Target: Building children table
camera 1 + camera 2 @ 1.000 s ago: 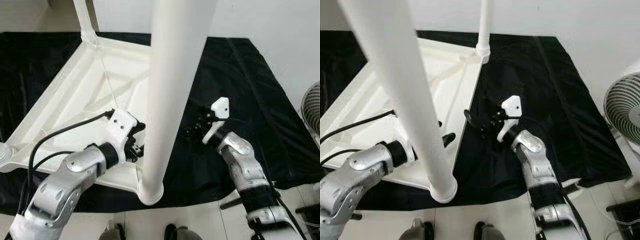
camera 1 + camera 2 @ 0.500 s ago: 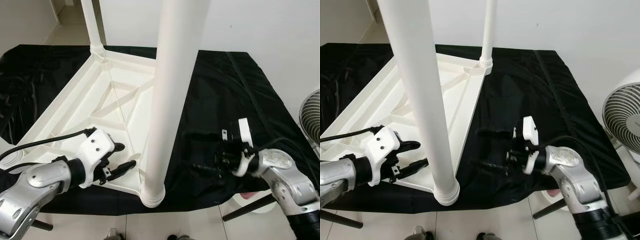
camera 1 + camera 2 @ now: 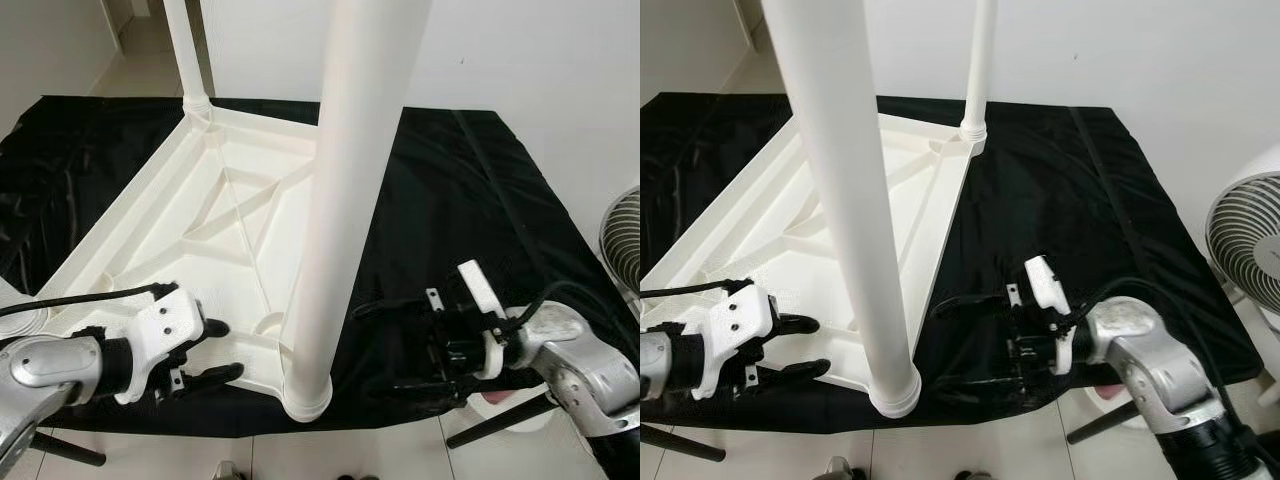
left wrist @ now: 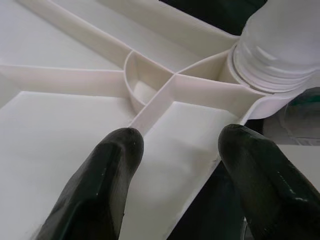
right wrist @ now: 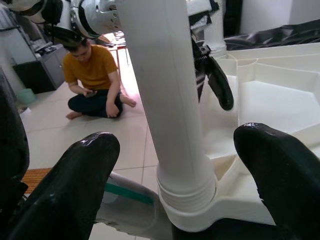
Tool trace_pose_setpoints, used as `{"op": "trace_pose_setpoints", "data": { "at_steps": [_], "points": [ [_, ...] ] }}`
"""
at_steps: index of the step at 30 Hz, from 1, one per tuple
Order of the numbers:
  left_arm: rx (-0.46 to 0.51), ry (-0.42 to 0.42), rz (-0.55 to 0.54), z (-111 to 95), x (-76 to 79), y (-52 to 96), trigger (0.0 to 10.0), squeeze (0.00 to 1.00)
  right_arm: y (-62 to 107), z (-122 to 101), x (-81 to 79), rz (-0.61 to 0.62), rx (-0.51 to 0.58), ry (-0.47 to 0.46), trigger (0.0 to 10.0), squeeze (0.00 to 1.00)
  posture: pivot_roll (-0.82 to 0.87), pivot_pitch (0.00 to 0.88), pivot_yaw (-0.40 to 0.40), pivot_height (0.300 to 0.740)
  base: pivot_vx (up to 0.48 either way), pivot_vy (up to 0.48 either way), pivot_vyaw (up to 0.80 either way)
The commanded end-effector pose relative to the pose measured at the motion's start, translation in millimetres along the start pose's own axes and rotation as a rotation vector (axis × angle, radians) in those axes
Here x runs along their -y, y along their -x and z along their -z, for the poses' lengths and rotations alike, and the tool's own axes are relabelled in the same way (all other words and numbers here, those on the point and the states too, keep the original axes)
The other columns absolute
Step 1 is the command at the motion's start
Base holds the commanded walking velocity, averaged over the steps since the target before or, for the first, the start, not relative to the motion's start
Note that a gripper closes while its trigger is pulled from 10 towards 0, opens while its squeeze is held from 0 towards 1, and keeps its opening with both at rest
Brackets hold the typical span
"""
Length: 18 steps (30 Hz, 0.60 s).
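The white plastic children's table (image 3: 150, 230) lies upside down on a black sheet (image 3: 450, 190). A thick white leg (image 3: 340, 200) stands in the near corner socket (image 3: 305, 392), and a thinner-looking leg (image 3: 186, 50) rises at the far corner. My left gripper (image 3: 216, 351) is open just left of the near socket, over the table's edge, with its fingers (image 4: 107, 180) above the ribbed underside. My right gripper (image 3: 388, 345) is open above the sheet to the right of that leg, facing it. In the right wrist view the leg (image 5: 165, 90) stands ahead between the fingers (image 5: 75, 185), untouched.
A white fan (image 3: 622, 235) stands at the right past the sheet. A person (image 5: 92, 75) in an orange shirt sits on the tiled floor beyond the near corner. The sheet's front edge meets pale floor tiles (image 3: 250, 455).
The camera has shifted. My left gripper has drawn back from the near leg toward the table's edge. My right gripper has risen a little and turned to face the leg's base.
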State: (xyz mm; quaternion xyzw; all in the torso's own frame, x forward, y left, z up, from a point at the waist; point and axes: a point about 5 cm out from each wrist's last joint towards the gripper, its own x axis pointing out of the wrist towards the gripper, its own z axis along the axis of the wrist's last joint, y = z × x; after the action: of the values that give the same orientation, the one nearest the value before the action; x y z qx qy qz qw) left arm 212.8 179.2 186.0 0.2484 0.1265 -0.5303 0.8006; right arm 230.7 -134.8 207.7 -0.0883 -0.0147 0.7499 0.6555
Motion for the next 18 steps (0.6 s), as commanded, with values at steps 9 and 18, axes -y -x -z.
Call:
{"op": "trace_pose_setpoints", "data": {
  "at_steps": [9,18],
  "points": [
    [-0.001,-0.011,0.043,-1.3,10.1,1.4,10.0,0.00,-19.8,5.2,7.5,-0.040,-0.002,0.016,10.0,0.00,0.12,0.159,-0.041,0.740,0.000,0.000,0.00],
    [0.009,-0.012,0.022,-2.7,13.5,3.9,10.0,0.00,-52.7,14.5,7.6,-0.036,0.063,-0.021,10.0,0.00,0.14,0.157,-0.073,0.740,0.000,0.000,0.00]
  ]
}}
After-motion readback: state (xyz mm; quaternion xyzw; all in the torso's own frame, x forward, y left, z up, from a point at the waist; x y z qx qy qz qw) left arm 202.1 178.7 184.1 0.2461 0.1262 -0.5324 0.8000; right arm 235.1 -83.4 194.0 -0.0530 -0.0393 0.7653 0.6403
